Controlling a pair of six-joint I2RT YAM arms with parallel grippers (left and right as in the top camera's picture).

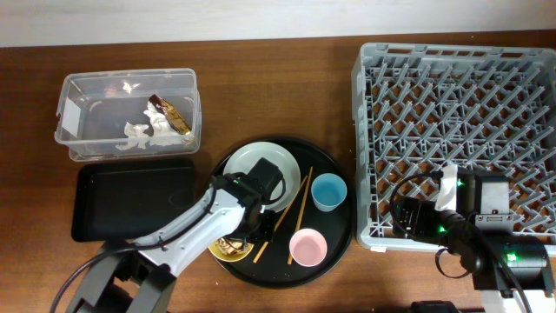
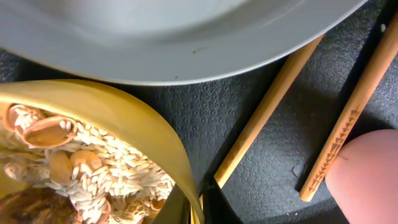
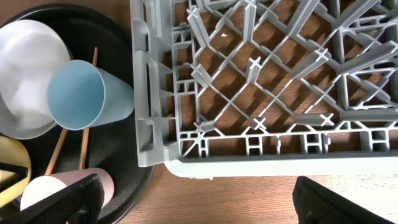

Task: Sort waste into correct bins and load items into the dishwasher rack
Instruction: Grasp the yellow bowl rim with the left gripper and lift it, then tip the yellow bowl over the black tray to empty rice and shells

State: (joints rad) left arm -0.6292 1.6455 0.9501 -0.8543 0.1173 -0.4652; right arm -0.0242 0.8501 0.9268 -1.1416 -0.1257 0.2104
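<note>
My left gripper [image 1: 246, 228] is shut on the rim of the small yellow bowl [image 1: 228, 249], which sits on the round black tray. In the left wrist view my left gripper [image 2: 199, 208] pinches the yellow bowl [image 2: 124, 118], and tan-brown food scraps [image 2: 93, 168] lie inside it. The grey-green plate [image 1: 261, 165], blue cup [image 1: 328, 191] and pink cup [image 1: 307, 248] stand on the same tray. My right gripper [image 3: 199, 205] is open and empty beside the front left corner of the dishwasher rack [image 1: 360, 156]. The clear tub [image 1: 69, 113] holds white tissue [image 1: 143, 132] and a gold-brown wrapper [image 1: 169, 113]. The shallow black rectangular tray [image 1: 130, 200] lies below the tub.
Wooden chopsticks [image 1: 295, 204] lie on the round black tray [image 1: 343, 235] between the plate and the cups. In the right wrist view the blue cup [image 3: 87, 93] stands close to the rack wall [image 3: 146, 93]. The table is brown wood.
</note>
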